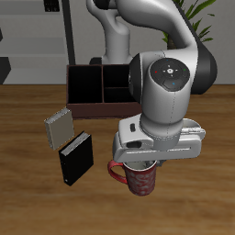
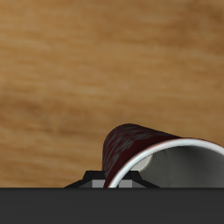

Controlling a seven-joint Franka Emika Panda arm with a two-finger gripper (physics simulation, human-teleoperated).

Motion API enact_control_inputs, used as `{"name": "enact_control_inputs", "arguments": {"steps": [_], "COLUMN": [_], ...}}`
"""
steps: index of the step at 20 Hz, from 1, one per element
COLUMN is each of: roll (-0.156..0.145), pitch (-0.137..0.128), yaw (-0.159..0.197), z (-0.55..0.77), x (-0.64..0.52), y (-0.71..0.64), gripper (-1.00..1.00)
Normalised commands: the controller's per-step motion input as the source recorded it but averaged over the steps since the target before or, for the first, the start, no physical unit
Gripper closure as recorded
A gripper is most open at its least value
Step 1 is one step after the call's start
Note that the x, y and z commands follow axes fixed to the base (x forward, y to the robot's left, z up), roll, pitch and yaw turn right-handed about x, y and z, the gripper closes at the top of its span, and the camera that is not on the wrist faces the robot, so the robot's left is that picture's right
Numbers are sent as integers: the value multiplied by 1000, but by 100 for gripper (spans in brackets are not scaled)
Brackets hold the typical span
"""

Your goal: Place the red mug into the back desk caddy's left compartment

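directly below the claw [image 1: 139, 163], mottled dark red and pink is shown on the outside of the red mug [image 1: 140, 181], with a red handle and a pale grey inside. well behind the claw, dark reddish-brown walls and dividers are seen on the back desk caddy [image 1: 92, 92]. off to one side, a grey book [image 1: 58, 126] and a black book [image 1: 76, 157] are shown on the wood-grain brown table [image 1: 37, 202].

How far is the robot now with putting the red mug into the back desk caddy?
Nothing is finished yet. The red mug is held tilted in the gripper, far from the back desk caddy. In hand: the red mug, gripped by its rim. Left: lifting, carrying back, and placing it in the left compartment.
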Motion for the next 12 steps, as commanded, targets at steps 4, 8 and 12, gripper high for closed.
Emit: {"name": "enact_control_inputs", "arguments": {"steps": [4,8,12], "roll": [16,10,-7], "pitch": [-91,-74,-42], "yaw": [44,49,52], "z": [694,549,605], "x": [-447,-427,-605], "y": [-41,-79,-109], "gripper": [100,100,100]}}
